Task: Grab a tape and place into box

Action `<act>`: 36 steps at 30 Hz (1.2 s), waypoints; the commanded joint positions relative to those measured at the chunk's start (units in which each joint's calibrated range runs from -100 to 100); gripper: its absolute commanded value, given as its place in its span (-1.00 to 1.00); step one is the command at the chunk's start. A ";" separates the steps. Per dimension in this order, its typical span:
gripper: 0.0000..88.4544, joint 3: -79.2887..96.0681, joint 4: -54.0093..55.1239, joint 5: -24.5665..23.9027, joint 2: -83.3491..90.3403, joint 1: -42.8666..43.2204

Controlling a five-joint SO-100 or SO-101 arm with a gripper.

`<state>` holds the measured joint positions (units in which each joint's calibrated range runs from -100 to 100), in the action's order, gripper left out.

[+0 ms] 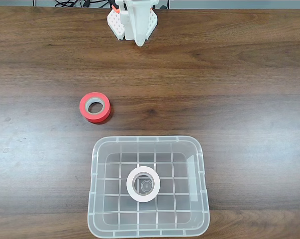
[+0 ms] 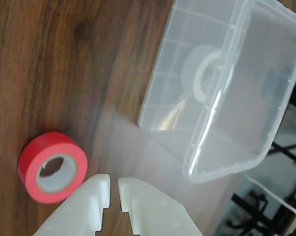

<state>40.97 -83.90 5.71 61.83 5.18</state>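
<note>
White tape (image 1: 143, 183) lying flat at centre of clear box (image 1: 95, 164) in lower middle of fixed view, gripper (image 2: 114, 191) sitting empty at bottom edge of wrist view, fingers nearly pressed together, hovering beside red tape roll (image 2: 52, 166) on wooden worktop (image 1: 239, 99)

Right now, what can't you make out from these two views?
- Arm: fixed view, cut off by the top edge.
- Gripper: wrist view, body cut off by the bottom edge; nearly closed, holding nothing.
- White tape: wrist view, blurred behind the box wall.
- Room beyond the table's edge: wrist view, too blurred.
</note>
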 commanded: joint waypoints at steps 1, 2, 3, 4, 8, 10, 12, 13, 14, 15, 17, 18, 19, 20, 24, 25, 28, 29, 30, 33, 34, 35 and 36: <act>-0.96 17.85 10.35 0.19 11.38 0.01; -0.96 21.01 12.41 0.19 13.40 0.01; -0.96 24.77 14.89 0.19 15.65 0.01; -0.96 28.01 17.29 0.19 17.66 0.01; -0.97 39.58 23.71 -0.23 26.43 -0.06; -0.97 44.22 23.80 -0.86 30.69 -0.21; -0.98 48.78 23.71 -3.18 34.88 -0.65; -0.98 50.62 23.11 -4.03 36.73 -0.72; -0.98 52.10 23.03 -4.71 37.45 -0.72; -0.98 53.07 23.03 -5.34 37.69 -0.72; -0.98 54.56 23.03 -7.40 37.29 -0.72; -0.98 55.26 23.03 -8.45 37.13 -0.72; -0.98 55.87 22.85 -9.19 37.05 -0.72; -0.98 56.92 22.60 -9.77 37.05 -0.72; -0.98 57.45 22.25 -9.77 37.05 -0.65; -0.98 57.45 22.17 -9.77 37.05 -0.65; -0.97 57.45 22.17 -9.72 37.05 -0.58; -0.97 57.45 22.17 -9.72 37.05 -0.50; -0.97 57.45 22.17 -9.72 37.05 -0.50; -0.97 57.54 22.17 -9.77 37.05 -0.72; -0.96 57.54 22.25 -9.77 37.05 -0.72; -0.96 57.54 22.25 -9.77 37.05 -0.72; -0.96 57.54 22.25 -9.77 37.05 -0.72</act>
<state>99.01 -62.37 -3.52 98.07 4.73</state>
